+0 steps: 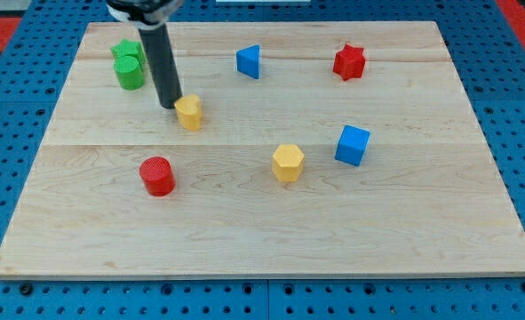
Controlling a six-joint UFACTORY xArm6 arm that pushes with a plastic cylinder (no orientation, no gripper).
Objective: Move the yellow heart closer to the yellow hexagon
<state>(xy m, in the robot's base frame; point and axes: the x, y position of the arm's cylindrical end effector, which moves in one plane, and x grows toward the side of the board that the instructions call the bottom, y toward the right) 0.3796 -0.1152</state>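
Counter (262,240): pale wooden board on a blue pegboard surface, carrying eight small blocks. Nearest the view's bottom, left of centre: red cylinder (157,175), standing alone. To its right and slightly farther up: yellow hexagon (288,163), near the board's middle. Just beside that, toward the view's right: blue cube (353,145), close to the hexagon without touching it. Farther up and to the left: yellow heart (189,112), well apart from the yellow hexagon, which lies down and to the right of it. My tip (169,106): lower end of a dark upright rod, sitting at the heart's left edge, touching or very nearly touching it. The tool is a plain rod with no jaws, so it grasps nothing; it only rests against or just beside the heart. Farther up, at the view's left: green blocks (129,66), apparently two pressed together, shapes unclear, just left of the rod's shaft. Toward the view's top, centre: blue triangular block (249,61). At the top right: red star (349,61), well apart from everything else.
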